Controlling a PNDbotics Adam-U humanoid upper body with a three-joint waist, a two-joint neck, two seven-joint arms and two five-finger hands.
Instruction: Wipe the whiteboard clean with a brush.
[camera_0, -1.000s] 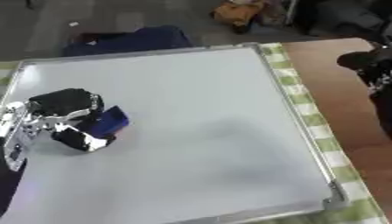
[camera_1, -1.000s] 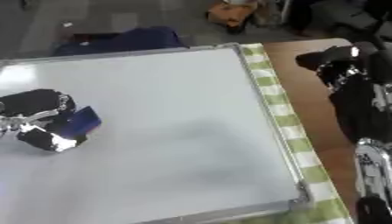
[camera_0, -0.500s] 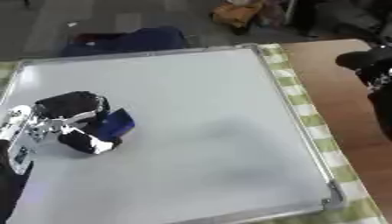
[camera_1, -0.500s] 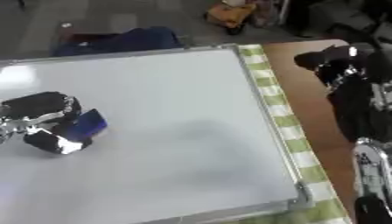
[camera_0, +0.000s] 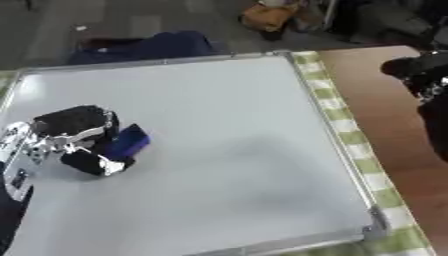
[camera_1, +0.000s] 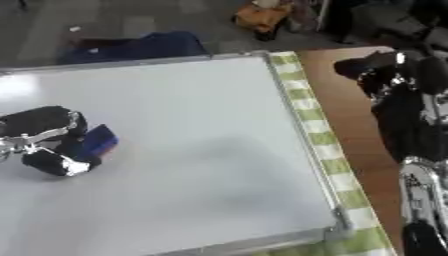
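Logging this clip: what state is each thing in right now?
Left hand: curled round the brush.
Brush: blue, held on the whiteboard's left side.
Whiteboard: flat, no clear marks, faint grey smudge near the middle.
Right hand: off the board, over the wooden table; fingers unclear.

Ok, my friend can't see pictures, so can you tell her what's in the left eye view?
The robot's left hand is curled round a blue brush, pressing it on the left part of a big whiteboard that looks clean. The board lies on a green checked cloth over a brown table, and the right hand shows at the right edge.
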